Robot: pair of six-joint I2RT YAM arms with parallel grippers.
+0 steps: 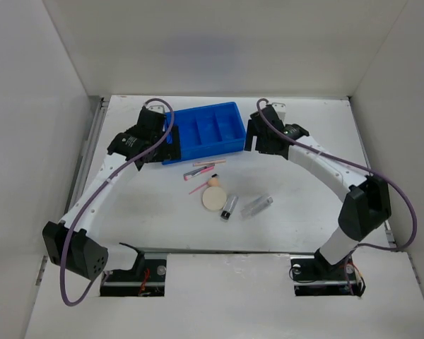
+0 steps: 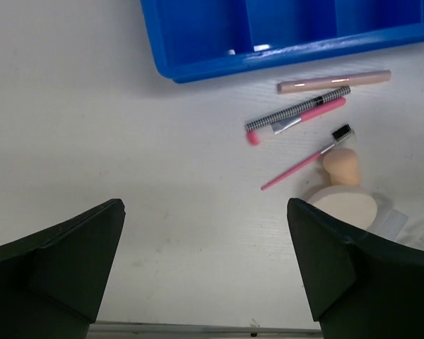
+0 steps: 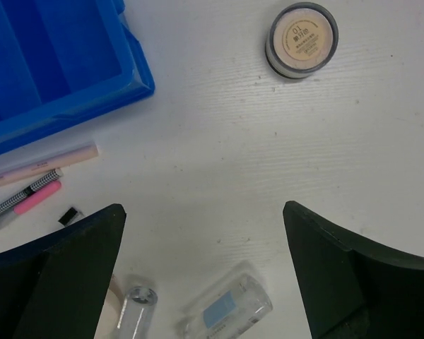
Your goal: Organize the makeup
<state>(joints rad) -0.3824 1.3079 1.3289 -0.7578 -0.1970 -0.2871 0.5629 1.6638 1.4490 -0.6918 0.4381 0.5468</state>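
The makeup lies loose on the white table in front of the blue tray [image 1: 205, 131]. There are thin sticks [image 1: 201, 169], a peach sponge [image 1: 214, 182], a round beige puff [image 1: 213, 199], a black-silver tube [image 1: 230, 206] and a clear bottle [image 1: 257, 205]. The left wrist view shows the sticks [image 2: 300, 114], the sponge [image 2: 341, 166] and the puff [image 2: 343, 205]. The right wrist view shows the small round compact [image 3: 301, 40], the bottle [image 3: 230, 314] and the tube [image 3: 134, 311]. My left gripper [image 1: 166, 148] [image 2: 205, 268] is open and empty at the tray's left front corner. My right gripper [image 1: 258, 138] [image 3: 205, 275] is open and empty at the tray's right end.
The tray's compartments look empty in the top view. Its front wall shows in the left wrist view [image 2: 283, 49] and its corner in the right wrist view [image 3: 56, 70]. White walls enclose the table on three sides. The compact is hidden under the right arm in the top view.
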